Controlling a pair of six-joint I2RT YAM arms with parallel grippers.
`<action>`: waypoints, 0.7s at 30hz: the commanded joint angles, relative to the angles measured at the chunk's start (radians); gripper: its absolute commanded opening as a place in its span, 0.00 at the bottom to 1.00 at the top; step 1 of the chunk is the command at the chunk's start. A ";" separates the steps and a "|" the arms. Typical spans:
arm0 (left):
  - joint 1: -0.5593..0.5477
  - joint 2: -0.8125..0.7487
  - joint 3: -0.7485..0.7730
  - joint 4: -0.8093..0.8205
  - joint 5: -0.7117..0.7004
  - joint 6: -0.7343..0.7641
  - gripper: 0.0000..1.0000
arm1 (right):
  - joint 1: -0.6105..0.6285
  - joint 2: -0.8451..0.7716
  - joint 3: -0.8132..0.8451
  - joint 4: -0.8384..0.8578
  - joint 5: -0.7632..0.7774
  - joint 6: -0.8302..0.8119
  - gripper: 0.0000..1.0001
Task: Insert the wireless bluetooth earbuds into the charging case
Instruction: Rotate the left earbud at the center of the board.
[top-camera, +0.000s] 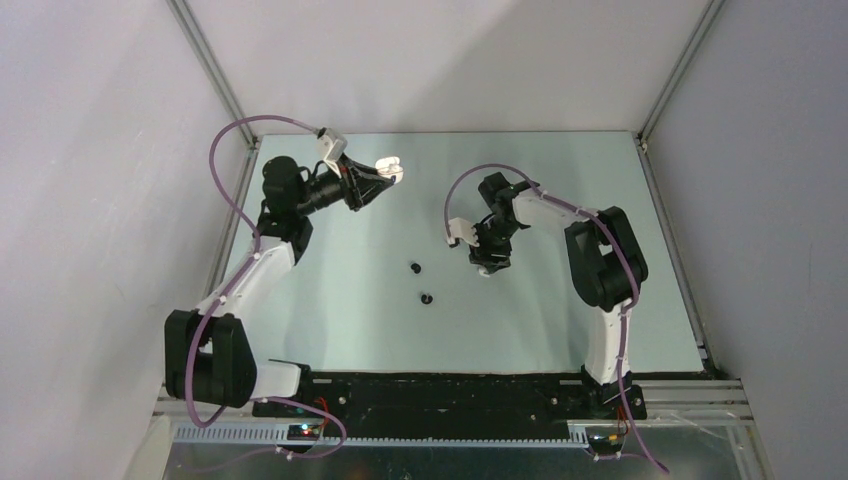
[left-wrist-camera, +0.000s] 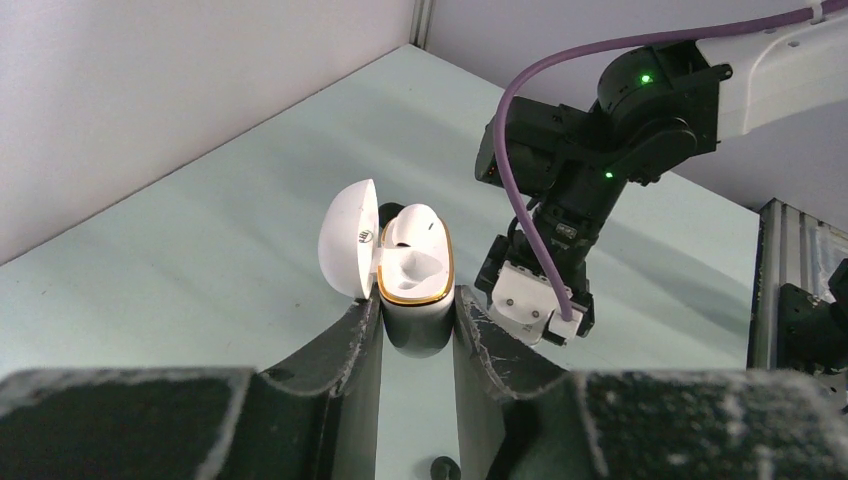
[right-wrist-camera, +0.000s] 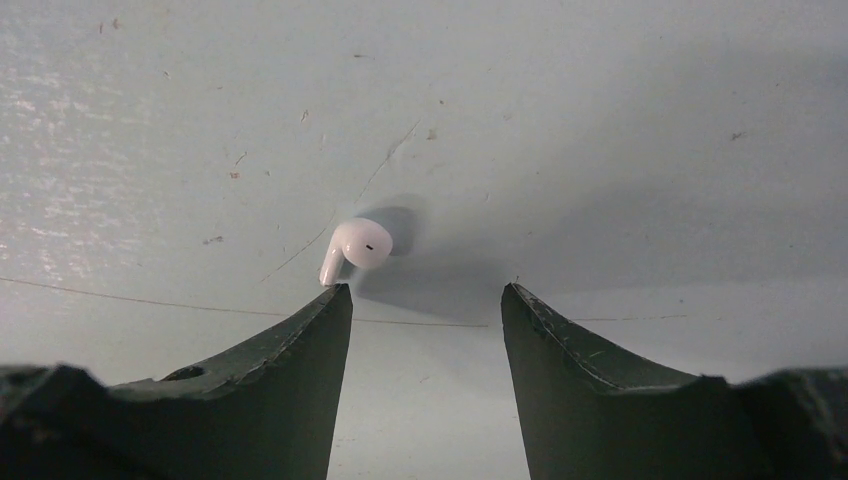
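Note:
My left gripper (left-wrist-camera: 416, 298) is shut on a white charging case (left-wrist-camera: 415, 328) with a gold rim, held above the table at the back left (top-camera: 388, 168). Its lid (left-wrist-camera: 348, 236) stands open to the left. One white earbud (left-wrist-camera: 412, 224) sits in the case's far socket; the near socket shows bare. My right gripper (right-wrist-camera: 425, 290) points down at the table, open with nothing between its fingers. A second white earbud (right-wrist-camera: 355, 244) lies on the table just beyond its left fingertip. Two black earbuds (top-camera: 414, 267) (top-camera: 426, 298) lie on the table centre, left of the right gripper (top-camera: 490, 264).
The pale green table (top-camera: 560, 320) is walled by grey panels on three sides. The right arm's wrist and purple cable (left-wrist-camera: 600, 130) hang close behind the held case in the left wrist view. A black rail (top-camera: 430, 390) runs along the near edge.

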 joint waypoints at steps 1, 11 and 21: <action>0.007 -0.038 -0.008 0.021 -0.012 0.024 0.00 | 0.020 0.009 0.013 0.031 0.008 0.015 0.61; 0.007 -0.042 -0.010 0.009 -0.008 0.035 0.00 | 0.078 -0.001 0.012 -0.015 -0.033 0.031 0.60; 0.007 -0.034 -0.012 0.007 -0.006 0.041 0.00 | 0.037 -0.032 0.103 -0.128 -0.119 0.122 0.58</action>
